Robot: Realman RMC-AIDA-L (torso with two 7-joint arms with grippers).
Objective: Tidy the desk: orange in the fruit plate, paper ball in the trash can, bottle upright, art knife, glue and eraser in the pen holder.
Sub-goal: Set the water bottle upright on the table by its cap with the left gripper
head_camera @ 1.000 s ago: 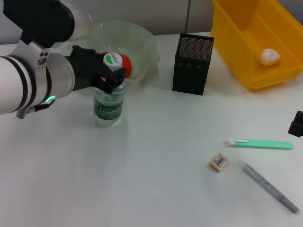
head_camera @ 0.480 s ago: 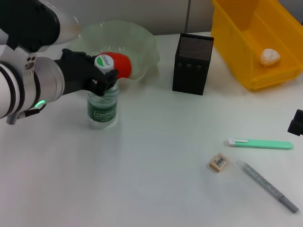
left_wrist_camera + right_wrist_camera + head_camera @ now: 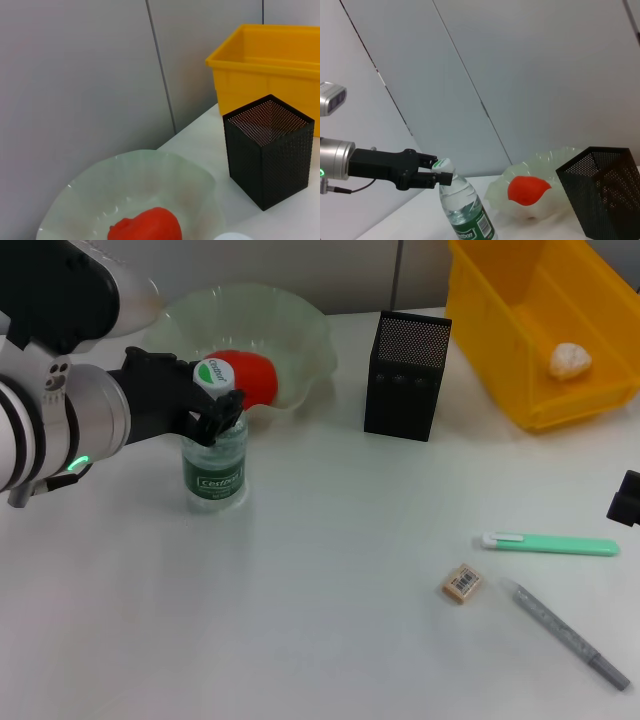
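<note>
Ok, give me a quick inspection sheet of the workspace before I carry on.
Surface: white desk, dry, no spills seen.
Job's things: bottle upright by the fruit plate; orange in the plate; paper ball in the yellow trash can; art knife, eraser and glue lying on the desk, outside the pen holder.
Clutter: nothing seen.
Grippers: left gripper shut on the bottle's neck; right gripper parked at the desk's right edge.
Cables: nothing seen.
Surroundings: grey wall panels behind.
</note>
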